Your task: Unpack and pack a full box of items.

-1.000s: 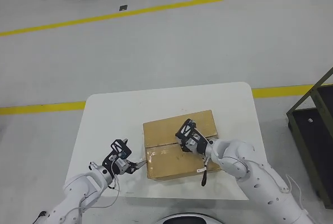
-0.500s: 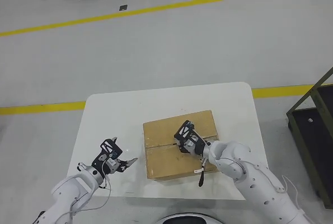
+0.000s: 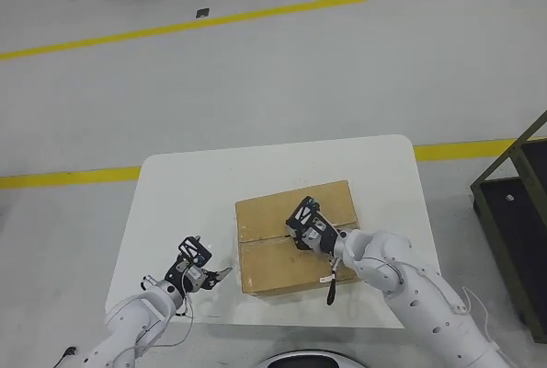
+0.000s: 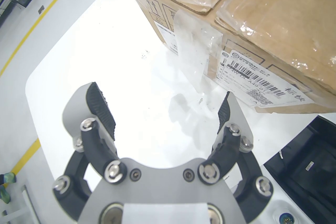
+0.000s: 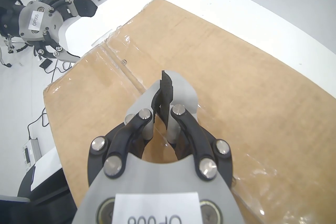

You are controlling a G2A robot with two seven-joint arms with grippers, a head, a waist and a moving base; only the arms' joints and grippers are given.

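Your left gripper [image 4: 160, 96], jaws apart, just left of box [image 3: 273, 216]; right gripper [image 5: 166, 80], jaws together, over box seam.

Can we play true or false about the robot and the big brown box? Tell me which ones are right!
1. The cardboard box has its top flaps closed. True.
2. The left gripper is squeezed shut. False: its fingers are spread wide open.
3. The right gripper is over the top of the box, with its fingers together. True.
4. The box sits on the floor. False: it stands on the white table.
5. The left gripper is holding the box. False: it holds nothing and is over the table beside the box's side.
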